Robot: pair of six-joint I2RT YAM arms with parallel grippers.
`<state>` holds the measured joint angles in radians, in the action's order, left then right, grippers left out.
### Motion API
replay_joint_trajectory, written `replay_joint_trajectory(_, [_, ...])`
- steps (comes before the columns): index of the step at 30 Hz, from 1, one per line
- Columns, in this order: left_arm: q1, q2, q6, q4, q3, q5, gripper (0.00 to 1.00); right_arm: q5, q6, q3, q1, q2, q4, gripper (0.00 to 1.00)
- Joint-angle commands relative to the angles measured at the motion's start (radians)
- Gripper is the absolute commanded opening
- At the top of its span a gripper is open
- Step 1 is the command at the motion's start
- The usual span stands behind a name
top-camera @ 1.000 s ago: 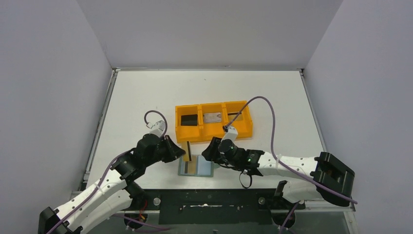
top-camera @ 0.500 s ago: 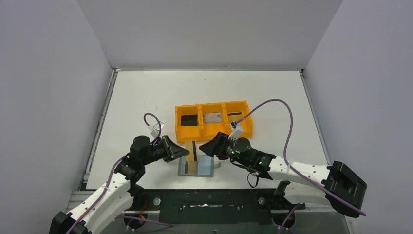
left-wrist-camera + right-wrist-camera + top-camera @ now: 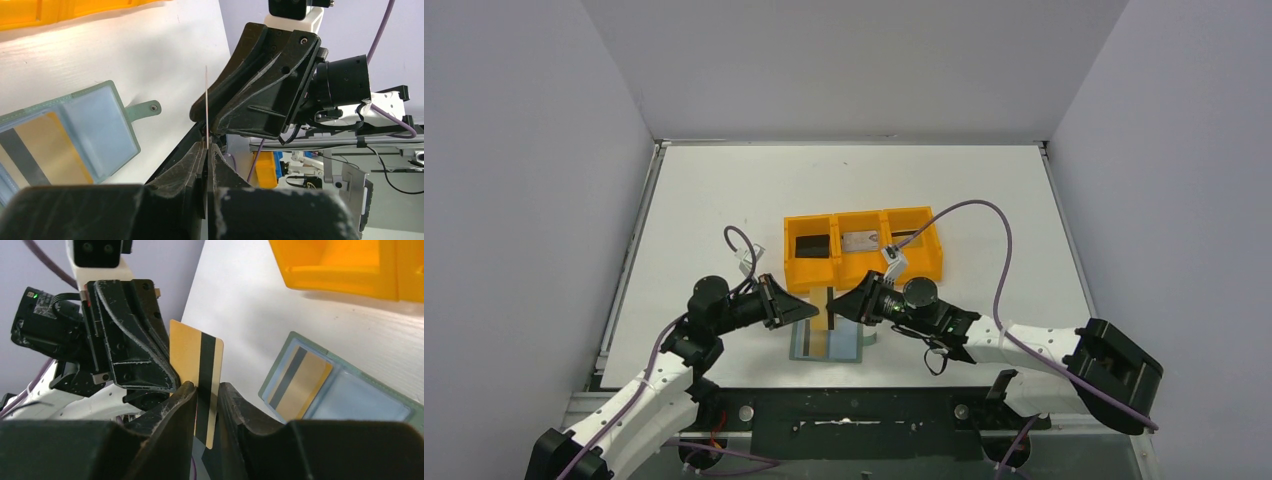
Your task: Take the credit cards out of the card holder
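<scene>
A tan-brown credit card [image 3: 826, 305] with a black stripe stands upright above the open card holder [image 3: 852, 346]. My left gripper [image 3: 813, 312] is shut on the card's edge [image 3: 206, 110]. My right gripper [image 3: 206, 386] faces it from the other side. Its jaws straddle the card [image 3: 197, 365], and a narrow gap still shows at one finger. A second tan card [image 3: 300, 382] lies in a pocket of the pale blue card holder [image 3: 100, 125]. A black card [image 3: 812, 245] and a silvery card [image 3: 860, 240] rest in the tray.
The orange three-compartment tray [image 3: 864, 272] stands just behind the two grippers. The holder lies close to the table's near edge. White table stretches to the left, right and back.
The two grippers have come together over the holder. The left one carried the card to the right. The right one moved left, and its jaws widened, then narrowed around the card.
</scene>
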<state>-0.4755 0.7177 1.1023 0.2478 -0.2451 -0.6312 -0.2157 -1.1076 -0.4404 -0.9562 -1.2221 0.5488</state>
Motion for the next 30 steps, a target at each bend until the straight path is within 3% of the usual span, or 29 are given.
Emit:
replay_joint_trajectory(1, [0.004,-0.003,0.012,0.11,-0.003,-0.038,0.0,-0.065,0.001,-0.001,0.003,0.0,0.149,0.21])
replay_joint_trajectory(11, [0.005,-0.015,-0.006,0.057,-0.007,0.0,0.02,-0.072,-0.008,0.02,0.012,0.021,0.158,0.0])
replay_joint_trajectory(19, [0.005,-0.006,-0.062,-0.047,-0.053,0.031,0.41,-0.037,0.013,0.022,0.013,0.055,0.095,0.0])
replay_joint_trajectory(23, [0.005,-0.023,-0.155,-0.205,-0.117,0.099,0.61,0.008,0.038,0.014,0.014,0.093,0.008,0.0])
replay_joint_trajectory(30, [0.005,-0.08,-0.33,-0.546,-0.269,0.346,0.82,0.187,0.156,-0.027,0.014,0.222,-0.265,0.0])
